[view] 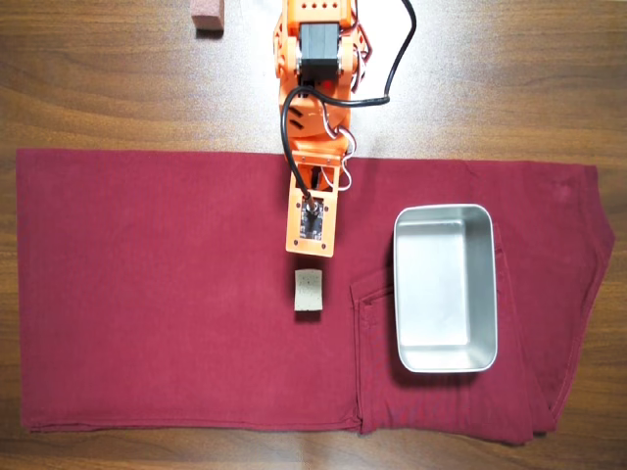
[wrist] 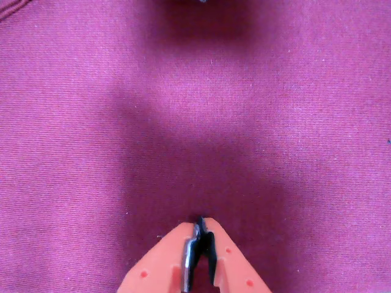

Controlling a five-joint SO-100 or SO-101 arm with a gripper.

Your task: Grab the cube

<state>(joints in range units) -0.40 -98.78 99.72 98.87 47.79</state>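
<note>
The cube [view: 310, 292] is a small pale beige spongy block lying on the dark red cloth [view: 157, 294], a little left of the metal tray. In the overhead view the orange arm [view: 312, 117] reaches down from the top, and its wrist plate [view: 310, 225] ends just above the cube and hides the fingers. In the wrist view my gripper [wrist: 201, 223] enters from the bottom edge. Its orange jaws are closed together with nothing between them, and only cloth lies ahead. The cube does not show in the wrist view.
An empty rectangular metal tray [view: 446, 364] sits on the cloth to the right of the cube. A reddish-brown block [view: 207, 15] lies on the bare wooden table [view: 490, 78] at the top left.
</note>
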